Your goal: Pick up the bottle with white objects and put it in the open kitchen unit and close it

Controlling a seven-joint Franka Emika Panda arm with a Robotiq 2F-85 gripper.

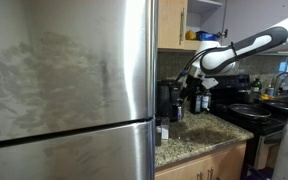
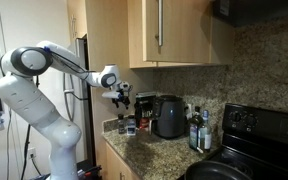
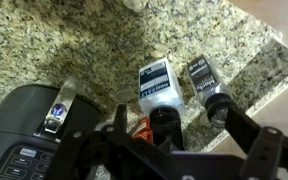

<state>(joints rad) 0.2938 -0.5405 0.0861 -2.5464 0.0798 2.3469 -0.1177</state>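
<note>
We look at a kitchen with a speckled granite desk (image 3: 54,40). In an exterior view a big steel fridge (image 1: 64,80) fills the left side. Right of it, the kitchen unit (image 1: 172,25) hangs on the wall above the tool (image 2: 119,93), tan outside and white inside, with one door swung open. Farther right stands a black stove (image 1: 249,112).

The tool hovers over the desk, its fingers spread wide with nothing between them.

In the wrist view, a black appliance (image 3: 24,135) sits on the desk to the left of the tool. Just ahead of the tool, roughly between the lines of its fingers, is the bottle with white objects (image 3: 156,88). It is on the desk and untouched. It is small and pale, with a dark blue label carrying white print, and its end nearer the tool looks dark. A dark bottle (image 3: 206,80) stands just beside it on the right, close but apart.
</note>
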